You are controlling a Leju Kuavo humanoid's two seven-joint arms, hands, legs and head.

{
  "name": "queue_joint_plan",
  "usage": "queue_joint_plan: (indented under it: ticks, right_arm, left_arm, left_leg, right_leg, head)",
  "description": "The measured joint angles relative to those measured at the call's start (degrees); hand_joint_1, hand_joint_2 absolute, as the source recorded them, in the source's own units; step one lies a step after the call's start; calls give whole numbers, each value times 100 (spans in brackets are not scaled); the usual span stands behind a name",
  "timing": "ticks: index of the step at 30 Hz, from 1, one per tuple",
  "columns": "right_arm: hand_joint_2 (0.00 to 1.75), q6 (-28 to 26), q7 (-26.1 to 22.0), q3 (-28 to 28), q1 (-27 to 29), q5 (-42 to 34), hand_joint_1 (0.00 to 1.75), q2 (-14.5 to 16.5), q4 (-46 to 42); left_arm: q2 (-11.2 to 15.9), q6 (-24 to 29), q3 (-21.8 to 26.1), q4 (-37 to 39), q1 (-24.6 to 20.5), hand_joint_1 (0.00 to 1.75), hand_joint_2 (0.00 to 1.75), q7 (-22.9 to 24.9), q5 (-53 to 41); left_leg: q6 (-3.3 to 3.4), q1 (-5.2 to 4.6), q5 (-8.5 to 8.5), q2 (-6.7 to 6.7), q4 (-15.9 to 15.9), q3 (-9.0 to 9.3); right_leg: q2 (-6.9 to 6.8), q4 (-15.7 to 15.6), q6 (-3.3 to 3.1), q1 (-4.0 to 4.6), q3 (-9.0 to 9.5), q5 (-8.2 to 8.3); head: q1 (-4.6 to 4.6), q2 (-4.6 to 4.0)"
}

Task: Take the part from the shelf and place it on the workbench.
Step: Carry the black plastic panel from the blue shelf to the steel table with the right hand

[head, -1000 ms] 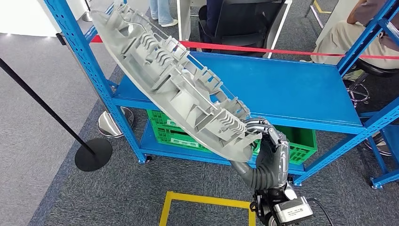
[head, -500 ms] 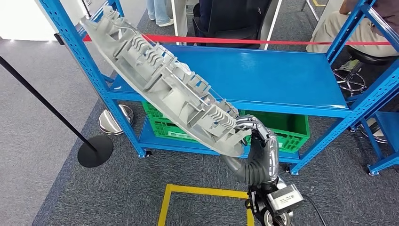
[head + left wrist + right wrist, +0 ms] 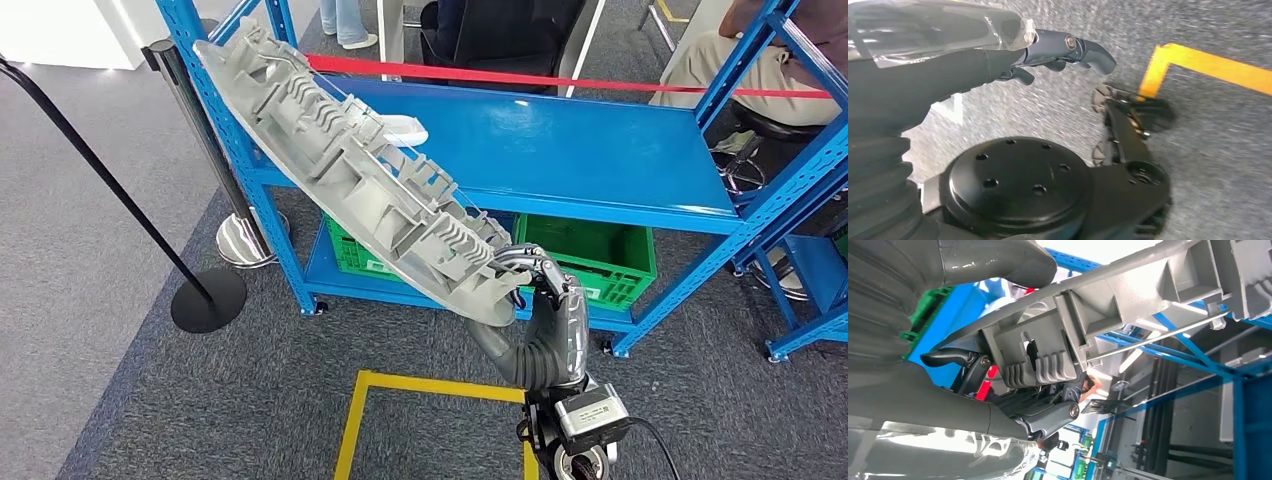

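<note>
The right robot hand (image 3: 540, 300) grips the lower end of the long grey ribbed plastic part (image 3: 350, 175), its fingers (image 3: 520, 268) curled over the moulded ribs while the thumb (image 3: 993, 262) presses on the smooth outer face. The part is off the blue shelf rack (image 3: 600, 160) and held in the air in front of it, slanting up and away from the hand so that its far end rises past the rack's left upright (image 3: 215, 130). The left robot hand (image 3: 1058, 50) hangs low over the grey carpet (image 3: 100, 330), holding nothing; its dark fingers look loosely bent rather than spread, and how far they are closed I cannot tell.

By my reading the pick is done and the carry is in hand. The next move calls for turning away from the rack toward the worktop, keeping the long overhanging end clear of the upright and of the stanchion post (image 3: 195, 120) just beside the rack, since one hand holds the part by one end only and it could swing or slip.

The worktop is nowhere in these pictures, so the set-down spot is unknown. A small white thing (image 3: 400, 130) lies on the rack's middle shelf, half behind the part; what it is I cannot make out. A green crate (image 3: 600, 260) sits on the bottom shelf, partly hidden by the part and hand. Seated people behind the rack, beyond the red barrier tape (image 3: 560, 80), are cut off at the frame's edge.
</note>
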Motion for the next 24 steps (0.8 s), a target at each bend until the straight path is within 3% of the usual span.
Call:
queue_joint_plan:
  ticks: [1, 2, 3, 5, 7, 9, 11, 13, 15, 16, 17, 18, 19, 20, 22, 23, 24]
  right_arm:
    - [175, 43, 1, -30, 21, 27, 175, 16, 0]
    - [175, 82, 4, -59, 42, 51, 175, 33, 0]
    - [175, 114, 10, -87, 56, 73, 175, 50, 0]
    - [175, 161, 28, -134, 68, 117, 175, 92, -1]
    - [175, 196, 43, -169, 71, 142, 175, 140, -4]
    - [175, 225, 50, -199, 84, 155, 175, 178, -9]
    - [175, 240, 56, -223, 95, 169, 175, 202, -12]
    - [175, 251, 60, -240, 99, 180, 175, 236, -15]
    - [175, 271, 60, -255, 101, 188, 175, 268, -18]
    - [175, 285, 60, -263, 102, 190, 175, 275, -19]
    - [175, 298, 61, -273, 105, 192, 175, 278, -18]
    - [175, 310, 63, -282, 108, 193, 175, 278, -17]
    - [175, 319, 64, -290, 111, 195, 175, 279, -17]
    - [175, 325, 66, -297, 112, 196, 175, 280, -18]
    - [175, 334, 67, -311, 112, 200, 175, 292, -21]
    - [175, 336, 68, -316, 109, 203, 175, 301, -23]
    - [175, 336, 69, -320, 107, 205, 175, 312, -25]
  left_arm:
    - [1, -4, -3, 0, 1, 0, 175, 6, -19]
    - [1, -7, -4, 1, 1, 0, 175, 10, -29]
    - [1, -7, -4, 1, 1, 0, 175, 11, -33]
    - [-2, -6, -4, 2, 0, 0, 175, 11, -34]
    - [-8, -5, -4, 2, -2, 0, 175, 9, -35]
    - [-14, -5, -4, 1, -5, 0, 175, 5, -37]
    - [-14, -4, -4, 0, -7, 0, 175, 1, -39]
    - [-8, -3, -4, 0, -6, 0, 175, -2, -39]
    - [0, -3, -4, -2, -10, 0, 175, -8, -39]
    - [4, -3, -4, -3, -13, 0, 175, -14, -38]
    - [7, -3, -4, -4, -16, 0, 175, -20, -38]
    - [9, -1, -4, -4, -18, 0, 175, -26, -38]
    - [9, 3, -4, -4, -19, 0, 175, -27, -39]
    - [8, 7, -4, -4, -19, 0, 175, -27, -40]
    - [-1, 12, -5, -4, -28, 0, 175, -27, -43]
    - [-5, 13, -5, -4, -32, 0, 175, -27, -48]
    - [-8, 15, -6, -4, -34, 0, 175, -27, -55]
  left_leg:
    - [6, -9, 61, 10, 8, -77]
    - [8, -17, 119, 18, 21, -156]
    - [5, -21, 170, 23, 39, -233]
    - [-16, -23, 255, 26, 89, -373]
    - [-65, -34, 325, 23, 138, -466]
    - [-135, -36, 403, 22, 153, -506]
    - [-209, -23, 439, 14, 157, -540]
    - [-280, -10, 154, -1, 361, -642]
    - [-341, 1, -417, -7, 988, -829]
    - [-360, 2, -626, -7, 1364, -911]
    - [-372, 3, -712, -7, 1648, -938]
    - [-375, 5, -673, -7, 1755, -879]
    - [-374, 10, -542, -6, 1633, -709]
    - [-369, 19, -398, -6, 1309, -437]
    - [-345, 26, -314, -30, 459, 164]
    - [-320, 18, -337, -47, 168, 342]
    - [-286, 2, -371, -64, 24, 410]
  right_leg:
    - [0, 379, 8, 1, -89, -189]
    - [1, 616, 6, 2, -99, -244]
    - [1, 628, -4, 3, 8, -175]
    - [0, 10, -43, 7, 544, 98]
    - [0, -809, -86, 21, 1097, 161]
    - [6, -1110, -135, 48, 1230, 118]
    - [5, -1110, -216, 45, 1140, 196]
    - [-7, -1119, -310, 24, 1037, 310]
    - [-14, -1115, -354, 20, 900, 432]
    - [-16, -1109, -354, 20, 828, 497]
    - [-17, -1103, -348, 21, 752, 559]
    - [-18, -1094, -338, 21, 679, 616]
    - [-17, -1082, -324, 20, 607, 666]
    - [-15, -1069, -305, 18, 544, 710]
    - [-13, -1044, -251, 32, 452, 787]
    - [-16, -1040, -214, 38, 427, 828]
    - [-20, -1042, -175, 39, 408, 871]
  head:
    - [1, 0]
    - [0, 0]
    - [-1, 0]
    - [0, -1]
    - [-5, 0]
    - [0, 0]
    - [16, 0]
    - [4, 0]
    - [-14, 0]
    - [-15, 0]
    - [-15, 0]
    - [-16, 0]
    - [-16, 0]
    - [-17, 0]
    - [-14, 0]
    - [-9, 0]
    - [-8, 0]
